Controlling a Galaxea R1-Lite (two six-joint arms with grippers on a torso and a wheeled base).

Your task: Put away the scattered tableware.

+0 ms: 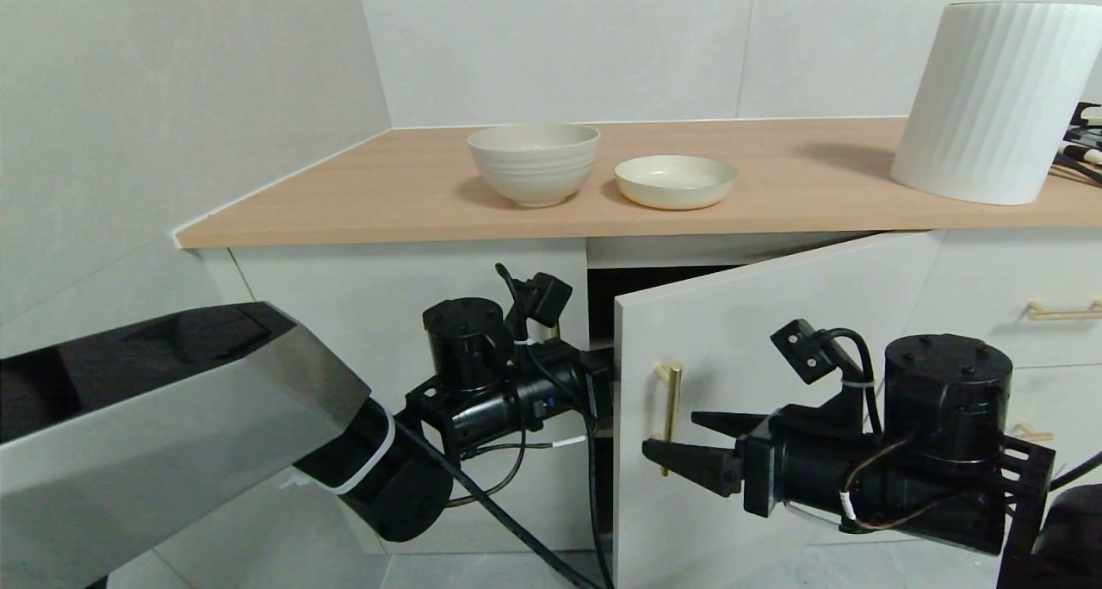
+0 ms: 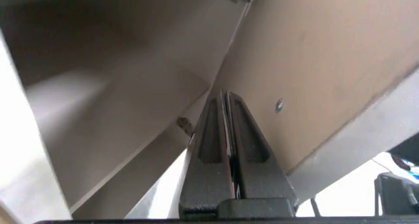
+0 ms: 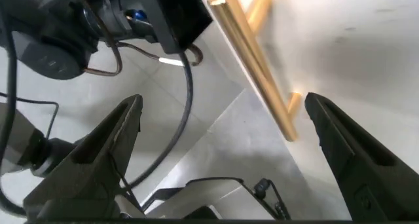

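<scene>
Left gripper (image 2: 224,96): fingers together, behind ajar cabinet door (image 1: 758,313) | Right gripper (image 1: 671,434): fingers apart, just beside handle (image 1: 671,412) | bowl (image 1: 534,163), dish (image 1: 675,180): on counter (image 1: 344,201)

Wooden countertop (image 1: 387,193) is running along a wall of pale tiles (image 1: 560,38) into the corner. A tall white ribbed container (image 1: 999,98) is standing upright near the countertop's right end. Dark items (image 1: 1085,141), too cropped to identify, are lying just beside it at the edge. Below, a brass drawer handle (image 1: 1063,312) is sitting horizontal on a white front, and a second handle (image 1: 1031,434) is partly showing lower down.
</scene>
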